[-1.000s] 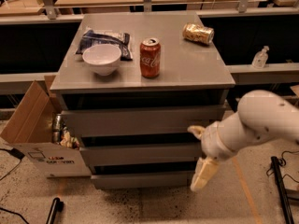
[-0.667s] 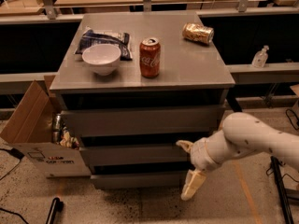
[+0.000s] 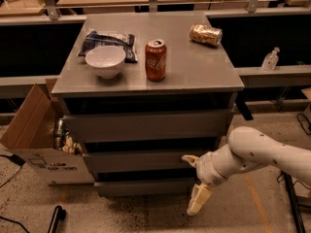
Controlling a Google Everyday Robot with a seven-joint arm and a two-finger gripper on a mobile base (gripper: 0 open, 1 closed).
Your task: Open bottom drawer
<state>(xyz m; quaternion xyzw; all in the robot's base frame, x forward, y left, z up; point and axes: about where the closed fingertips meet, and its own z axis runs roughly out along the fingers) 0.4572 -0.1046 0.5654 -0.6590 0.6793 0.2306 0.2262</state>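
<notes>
The bottom drawer [image 3: 141, 187] is the slim grey front at the foot of the grey cabinet, and it looks shut. My gripper [image 3: 195, 181] is at the drawer's right end, in front of it, on a white arm coming in from the right. It is open. One cream fingertip [image 3: 190, 159] is up by the middle drawer's [image 3: 136, 161] lower right corner. The other [image 3: 199, 201] hangs below the bottom drawer's edge near the floor. It holds nothing.
The top drawer [image 3: 146, 125] is shut. On the cabinet top stand a white bowl [image 3: 105, 60], a blue bag [image 3: 104, 40], a red cola can [image 3: 155, 59] and a gold can [image 3: 205, 34] on its side. An open cardboard box [image 3: 34, 130] stands at the left. A small bottle [image 3: 270, 58] is on the right ledge.
The arm has moved left and down, bringing the gripper from beside the cabinet's right side to the right end of the bottom drawer. The drawers have not moved.
</notes>
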